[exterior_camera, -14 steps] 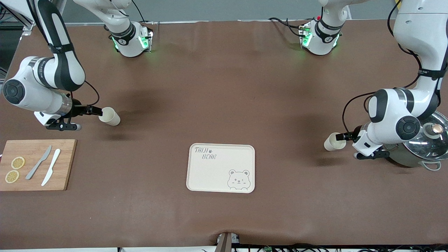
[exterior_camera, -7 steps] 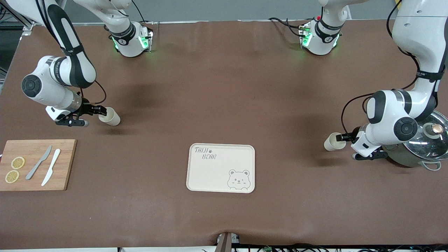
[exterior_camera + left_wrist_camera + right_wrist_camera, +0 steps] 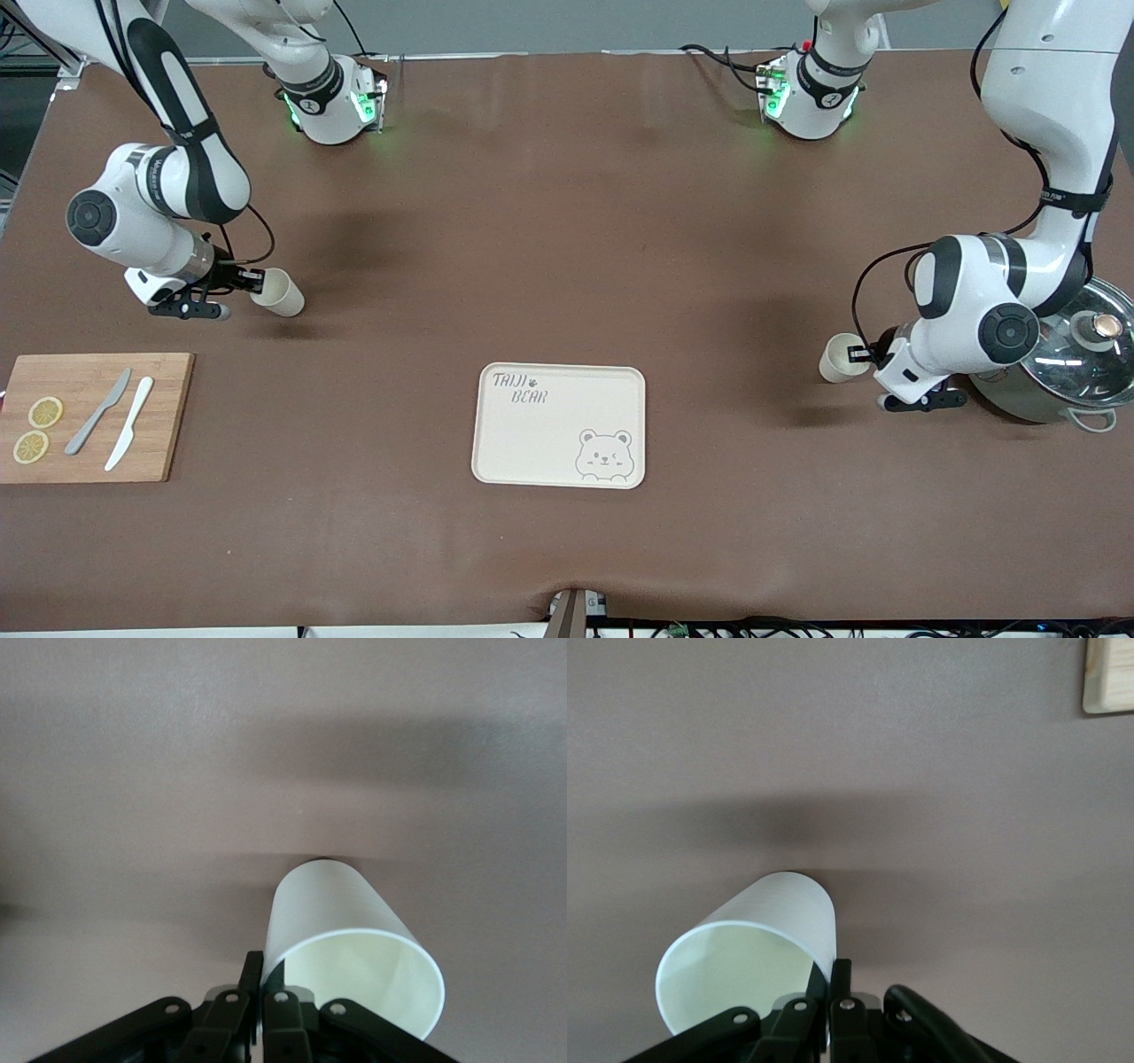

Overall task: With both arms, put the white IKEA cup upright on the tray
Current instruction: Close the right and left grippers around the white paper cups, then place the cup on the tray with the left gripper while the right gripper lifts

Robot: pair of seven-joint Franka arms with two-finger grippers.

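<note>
**Two cups gripped by their rims, tray bare**

In the front view we see the right gripper (image 3: 251, 282) toward the right arm's end of the table, clamped on the rim of a white cup (image 3: 279, 293) that tilts on its side. Toward the left arm's end, the left gripper (image 3: 858, 355) pinches the rim of a second white cup (image 3: 837, 358), also tipped, just beside a steel pot with a glass lid (image 3: 1076, 354). The cream tray (image 3: 540, 434) lies between both cups, nearer the camera. A wooden cutting board (image 3: 164, 416) carries two knives and lemon slices.

In the left wrist view, the second white cup (image 3: 350, 948) has its wall caught between the closed fingers (image 3: 251, 979).

In the right wrist view, the fingers (image 3: 842, 988) nip the white cup (image 3: 749, 961) at its rim.
</note>
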